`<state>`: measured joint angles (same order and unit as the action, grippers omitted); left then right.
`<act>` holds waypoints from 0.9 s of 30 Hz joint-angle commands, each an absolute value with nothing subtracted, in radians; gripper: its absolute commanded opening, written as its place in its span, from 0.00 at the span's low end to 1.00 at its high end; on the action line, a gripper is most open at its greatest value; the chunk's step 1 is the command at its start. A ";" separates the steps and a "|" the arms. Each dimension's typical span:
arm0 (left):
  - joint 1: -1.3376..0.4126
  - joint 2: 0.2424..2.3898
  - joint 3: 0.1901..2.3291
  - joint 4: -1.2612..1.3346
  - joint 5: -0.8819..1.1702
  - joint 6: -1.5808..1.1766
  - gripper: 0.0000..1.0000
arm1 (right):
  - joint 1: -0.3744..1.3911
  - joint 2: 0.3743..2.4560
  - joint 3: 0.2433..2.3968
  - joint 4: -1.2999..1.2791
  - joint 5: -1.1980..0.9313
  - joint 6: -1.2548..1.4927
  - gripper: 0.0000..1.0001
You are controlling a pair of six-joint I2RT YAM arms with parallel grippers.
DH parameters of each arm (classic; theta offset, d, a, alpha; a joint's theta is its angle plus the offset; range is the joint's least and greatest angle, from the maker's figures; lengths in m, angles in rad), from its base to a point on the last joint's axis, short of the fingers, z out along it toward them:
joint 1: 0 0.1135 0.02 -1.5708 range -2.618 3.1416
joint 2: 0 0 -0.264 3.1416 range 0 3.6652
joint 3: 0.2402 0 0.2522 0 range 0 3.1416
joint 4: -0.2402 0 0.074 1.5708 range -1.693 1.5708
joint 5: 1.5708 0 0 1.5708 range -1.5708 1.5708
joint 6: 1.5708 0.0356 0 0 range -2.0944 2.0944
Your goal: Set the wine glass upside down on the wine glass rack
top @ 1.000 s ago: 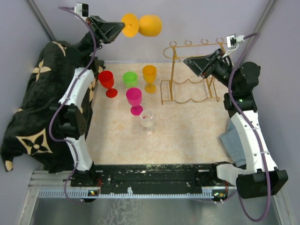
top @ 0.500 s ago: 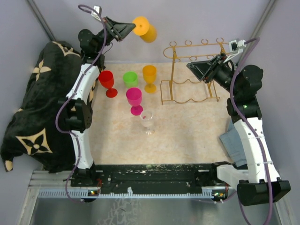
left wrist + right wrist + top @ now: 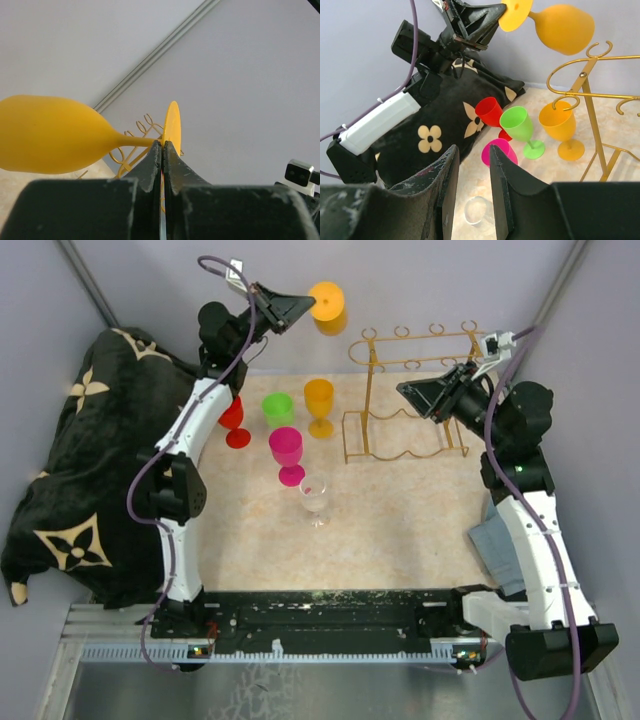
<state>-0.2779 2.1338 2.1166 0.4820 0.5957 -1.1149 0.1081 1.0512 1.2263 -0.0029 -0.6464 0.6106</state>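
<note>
High above the back of the table, your left gripper [image 3: 306,308] is clamped on the wine glass [image 3: 328,306], a smooth, opaque yellow-orange piece with a plastic look. From the left wrist you can see two black fingers [image 3: 150,167] pressed nearly together on the rim of the foot. They grip the edge of the flat round foot, which shows edge-on as a slim disc. The glass lies roughly on its side, its rounded, egg-shaped bowl pointing away from the gripper. From the right wrist, the bowl tips a little downward toward the rack.

Your wine glass rack [image 3: 367,410] stands on the table at the back, right of centre. It is thin gold wire, with upright posts, top rails ending in small open loops, and a wavy base. The held glass is up and to the left of those rails, apart from them.

Your right gripper [image 3: 403,388] hovers by the rack's right end, and you cannot tell whether it touches the wire. Its jaws stand a modest gap apart, gripping nothing, and their matte black faces look scuffed.

Left of the rack, five glasses stand upright on the pale, speckled table surface [image 3: 400,530]: a red glass [image 3: 228,412], a green glass [image 3: 278,406], an orange glass [image 3: 319,398], a pink glass [image 3: 286,447] and a clear glass [image 3: 314,492]. A black cloth [image 3: 70,470] with cream flower shapes drapes over the left edge.
</note>
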 commanded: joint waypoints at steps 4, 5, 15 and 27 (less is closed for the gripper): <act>-0.341 2.127 2.111 0.451 0.376 -0.995 0.00 | 0.101 1.003 1.213 0.039 -0.629 0.602 0.31; -0.349 2.128 2.111 0.446 0.353 -0.988 0.00 | 0.101 1.001 1.210 0.039 -0.629 0.603 0.31; -0.409 2.144 2.103 0.406 0.136 -0.993 0.00 | 0.101 0.972 1.190 0.033 -0.621 0.606 0.31; -0.484 2.184 2.125 0.384 -0.087 -1.007 0.00 | 0.101 0.930 1.159 0.014 -0.608 0.608 0.31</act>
<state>-0.4576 2.1616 2.1048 0.3813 0.0154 -1.0122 0.1081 0.9703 1.1572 -0.0143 -0.6224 0.6128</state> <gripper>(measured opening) 0.014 0.315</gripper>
